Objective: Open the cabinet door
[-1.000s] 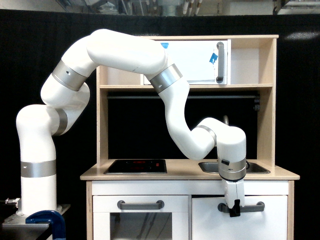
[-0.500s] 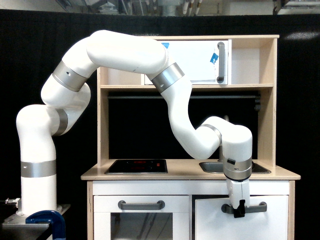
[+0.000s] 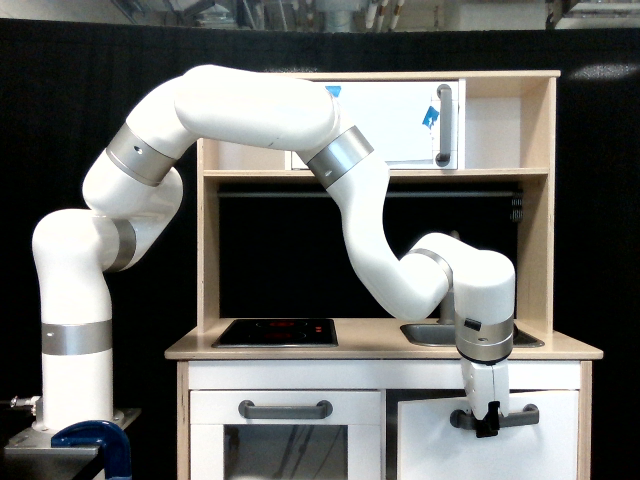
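Note:
The cabinet door (image 3: 530,445) is the plain white panel at the lower right of the play kitchen. Its horizontal grey bar handle (image 3: 520,417) runs across its top. My gripper (image 3: 488,426) hangs at a slant from the white arm and is shut on that handle, left of the bar's middle. The door's left edge stands off from the frame, so the door is partly swung out. The black fingers cover part of the bar.
A windowed white door (image 3: 285,450) with a grey handle (image 3: 285,409) sits at lower left. Above are the hob (image 3: 275,332), the sink (image 3: 440,334) and an upper white door (image 3: 390,122) with vertical handle and blue tape. A blue clamp (image 3: 95,445) stands by the arm's base.
My gripper and the handle have shifted toward the exterior view's right. The door has swung further out, its left edge moving away from the frame.

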You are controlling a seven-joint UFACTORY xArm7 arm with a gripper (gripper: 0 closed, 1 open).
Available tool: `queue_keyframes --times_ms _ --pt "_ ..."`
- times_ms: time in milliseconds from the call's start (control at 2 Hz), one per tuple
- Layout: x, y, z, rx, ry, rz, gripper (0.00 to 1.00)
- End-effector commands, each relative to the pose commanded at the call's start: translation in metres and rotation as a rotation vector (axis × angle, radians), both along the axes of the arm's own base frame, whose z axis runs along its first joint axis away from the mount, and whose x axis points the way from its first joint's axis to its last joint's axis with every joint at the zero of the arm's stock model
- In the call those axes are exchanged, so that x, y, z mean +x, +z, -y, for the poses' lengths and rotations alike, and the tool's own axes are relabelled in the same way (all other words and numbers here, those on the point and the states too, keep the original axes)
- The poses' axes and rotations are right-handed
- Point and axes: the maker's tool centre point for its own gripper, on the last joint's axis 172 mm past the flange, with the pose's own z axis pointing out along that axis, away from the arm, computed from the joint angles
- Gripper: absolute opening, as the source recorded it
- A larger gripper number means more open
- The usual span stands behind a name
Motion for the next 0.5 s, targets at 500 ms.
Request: queue_keyframes --times_ms 500 --pt "0.0080 0.0050 0.0120 0.000 0.000 0.000 0.00"
